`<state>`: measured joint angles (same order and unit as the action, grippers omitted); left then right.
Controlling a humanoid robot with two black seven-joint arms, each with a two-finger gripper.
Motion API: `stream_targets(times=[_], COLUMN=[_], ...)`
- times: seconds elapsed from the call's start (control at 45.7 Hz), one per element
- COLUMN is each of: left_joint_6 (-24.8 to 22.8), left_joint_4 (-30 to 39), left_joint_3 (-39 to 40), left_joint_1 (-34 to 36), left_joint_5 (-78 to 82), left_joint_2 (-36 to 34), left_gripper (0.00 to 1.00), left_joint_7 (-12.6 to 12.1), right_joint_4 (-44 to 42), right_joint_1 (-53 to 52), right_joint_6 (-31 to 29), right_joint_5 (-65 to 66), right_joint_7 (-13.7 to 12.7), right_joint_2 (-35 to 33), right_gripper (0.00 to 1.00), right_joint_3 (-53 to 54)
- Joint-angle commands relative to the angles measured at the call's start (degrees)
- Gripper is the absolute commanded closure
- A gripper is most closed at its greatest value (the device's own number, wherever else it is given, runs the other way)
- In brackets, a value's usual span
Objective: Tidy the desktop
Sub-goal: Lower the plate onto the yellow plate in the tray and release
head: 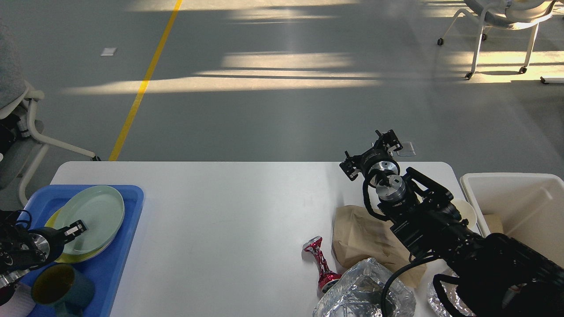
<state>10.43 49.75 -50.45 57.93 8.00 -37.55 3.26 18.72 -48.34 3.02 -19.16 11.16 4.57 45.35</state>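
The white desktop fills the lower part of the head view. My right gripper hangs open and empty over the far right table edge. Below its arm lie a brown paper bag, a crushed red can and crumpled foil. My left gripper is over the green plate, which is stacked on a yellow plate in the blue tray. It is seen too small to tell its state.
A teal mug and a pale cup stand at the tray's near end. A white bin stands at the right edge. A white bowl and more foil lie partly hidden by my right arm. Chairs stand on the floor beyond.
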Motion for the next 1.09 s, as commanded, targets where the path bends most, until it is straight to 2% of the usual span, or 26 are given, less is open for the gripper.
stream_targets(times=[0.0,0.744,0.853,1.072], left_joint_6=[0.03,0.03,-0.93,-3.66], left_joint_4=[0.00,0.18,1.93,10.37], left_joint_3=[0.00,-0.53,-0.09,-1.40], left_joint_1=[-0.63,-1.07,2.35,11.58], left_joint_5=[0.09,0.88,0.97,1.14], left_joint_2=[0.02,-0.86,-3.58,-10.52], left_gripper=[0.46,0.45,0.45,0.45], left_joint_7=[-0.01,-0.10,-0.19,-0.36], right_joint_4=[0.00,0.00,0.00,0.00], right_joint_1=[0.00,0.00,0.00,0.00], right_joint_6=[-0.03,0.05,0.05,-0.03], right_joint_5=[0.00,0.00,0.00,0.00], right_joint_7=[0.00,0.00,0.00,0.00], right_joint_2=[0.00,0.00,0.00,0.00], right_gripper=[0.00,0.00,0.00,0.00], right_joint_3=[0.00,0.00,0.00,0.00])
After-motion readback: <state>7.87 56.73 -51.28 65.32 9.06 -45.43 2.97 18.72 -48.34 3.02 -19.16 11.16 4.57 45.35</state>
